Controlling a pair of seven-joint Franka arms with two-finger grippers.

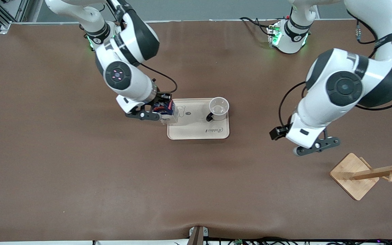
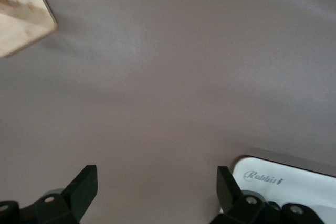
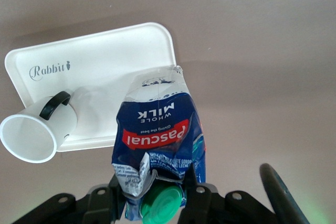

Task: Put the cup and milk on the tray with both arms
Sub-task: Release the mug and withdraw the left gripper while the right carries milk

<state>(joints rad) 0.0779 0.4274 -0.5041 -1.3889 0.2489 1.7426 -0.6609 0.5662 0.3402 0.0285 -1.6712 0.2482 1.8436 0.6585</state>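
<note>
The right end effector (image 1: 160,110) pinches the milk (image 1: 167,109) by its top over the tray's (image 1: 196,131) right-arm end, ready to set it beside the cup (image 1: 218,108) already standing there, while the left end effector (image 1: 313,146) is on the move, spread over bare tabletop (image 1: 80,177) toward the left arm's end.

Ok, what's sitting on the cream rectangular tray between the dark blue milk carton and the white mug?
Nothing: between the milk carton, held in the right gripper, and the mug there is only bare tray with its printed animal, as the front view shows.
</note>
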